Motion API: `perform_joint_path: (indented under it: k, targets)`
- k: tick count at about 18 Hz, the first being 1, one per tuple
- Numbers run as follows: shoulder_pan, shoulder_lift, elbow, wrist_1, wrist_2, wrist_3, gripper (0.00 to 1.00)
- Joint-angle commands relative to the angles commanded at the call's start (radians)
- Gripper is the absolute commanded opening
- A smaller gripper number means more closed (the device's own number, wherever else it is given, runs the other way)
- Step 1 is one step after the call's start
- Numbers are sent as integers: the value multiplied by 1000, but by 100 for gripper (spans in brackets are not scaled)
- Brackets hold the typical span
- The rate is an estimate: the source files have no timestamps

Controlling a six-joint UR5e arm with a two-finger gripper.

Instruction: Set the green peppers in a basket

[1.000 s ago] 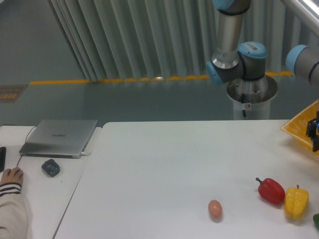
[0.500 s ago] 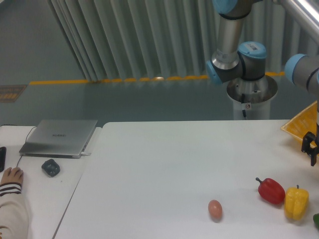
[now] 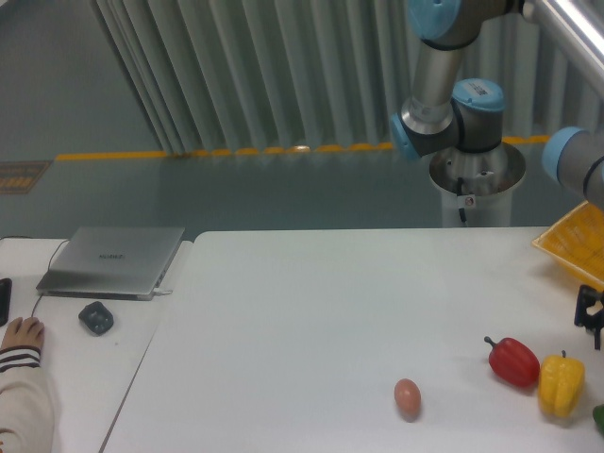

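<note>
Camera view: the dark green glossy bell pepper [image 3: 599, 418] lies on the white table [image 3: 311, 311] at 4 o'clock, cut off by the frame edge, so nothing seems done yet. The bright yellow latticed plastic basket [image 3: 576, 243] sits at 3 o'clock. The black two-finger gripper [image 3: 591, 316] hangs between them, above the yellow pepper [image 3: 561, 383]; I cannot tell whether its jaws are apart.

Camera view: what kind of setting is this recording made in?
Most likely a robotics lab or test cell: a robot arm on a pedestal behind a white table, a laptop on a side desk, and yellow floor marking tape.
</note>
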Motion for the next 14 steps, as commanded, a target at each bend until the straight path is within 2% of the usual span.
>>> perform_joint_path:
  k: [2,6,9,14]
  targets:
    - [-2,-17,23,21,-1,-57,100]
    - [-2,-34,42,46,-5,-83,100]
    - [-2,-69,49,104,-5,-147,100]
    - [-2,-84,49,109,0,-169,100]
